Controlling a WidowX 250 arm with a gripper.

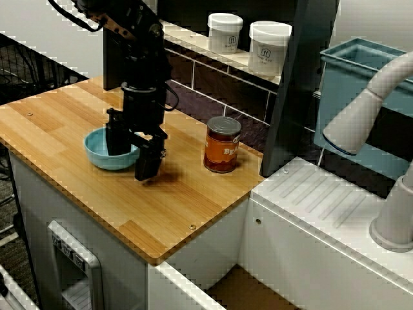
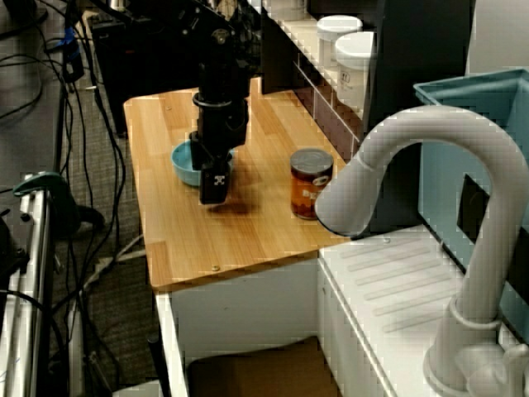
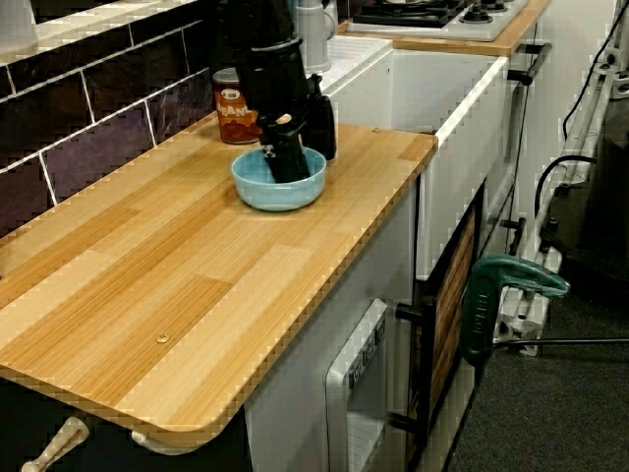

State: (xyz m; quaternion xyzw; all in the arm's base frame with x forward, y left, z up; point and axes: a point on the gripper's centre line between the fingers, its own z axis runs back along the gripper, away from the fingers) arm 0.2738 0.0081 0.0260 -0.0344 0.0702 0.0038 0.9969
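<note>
The blue bowl [image 1: 97,154] was sat mouth-up on the table [image 1: 181,200], left of the can [image 1: 222,145]. Its rim was straddled by the gripper [image 1: 132,158], likely because only that thin wall fits between the fingers [image 3: 288,162]; whether they were clenched on it couldn't be told. One finger down inside was shown by the low view along the table; the outer one by the view from above.

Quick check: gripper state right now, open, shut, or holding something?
Gripper: straddles the rim of the blue bowl, one finger inside, one outside; whether it pinches the rim cannot be told.
</note>
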